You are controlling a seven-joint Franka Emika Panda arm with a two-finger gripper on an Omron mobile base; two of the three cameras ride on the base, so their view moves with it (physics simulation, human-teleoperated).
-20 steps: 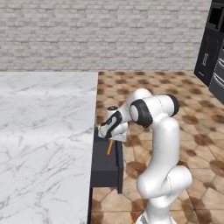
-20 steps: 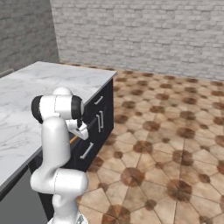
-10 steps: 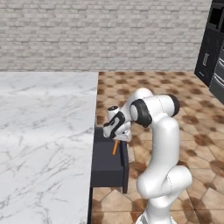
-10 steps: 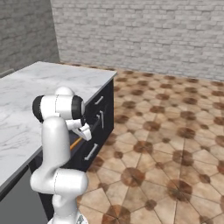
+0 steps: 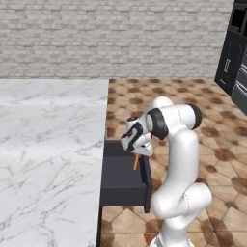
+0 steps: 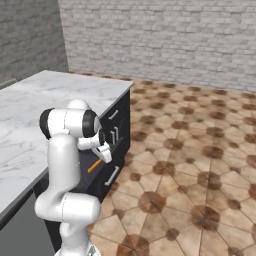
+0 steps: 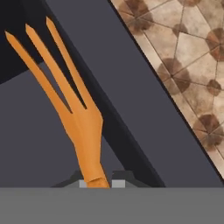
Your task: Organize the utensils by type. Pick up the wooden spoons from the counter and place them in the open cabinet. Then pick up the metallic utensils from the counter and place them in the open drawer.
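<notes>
A: How does the arm stand?

B: It rises from its white base on the tiled floor (image 5: 202, 144), bends at a dark elbow joint and reaches back down toward the counter's (image 5: 48, 144) edge. The gripper (image 5: 138, 153) hangs over the open drawer (image 5: 120, 181), fingers pointing down into it.

A: And the gripper itself?

B: Pinched on the handle of the orange fork (image 5: 136, 163). In the hand view the fork (image 7: 72, 109) runs up from between the two finger tips, three prongs spread toward the top left, over the drawer's dark floor (image 7: 30, 153) and its low side wall.

A: Is the fork resting on the drawer?

B: I cannot tell; from the left base view it hangs tilted below the gripper, near the drawer's right side. From the right base view it shows as an orange sliver (image 6: 94, 165) just beside the gripper (image 6: 103, 155), in front of the dark cabinet fronts (image 6: 116, 145).

A: The surroundings?

B: The counter is white marble with grey veins (the drawer sticks out from its right edge in the left base view). The floor is brown patterned tile, a grey brick wall (image 5: 116, 38) runs behind, and dark tall units (image 5: 234, 53) stand at the far right
</notes>
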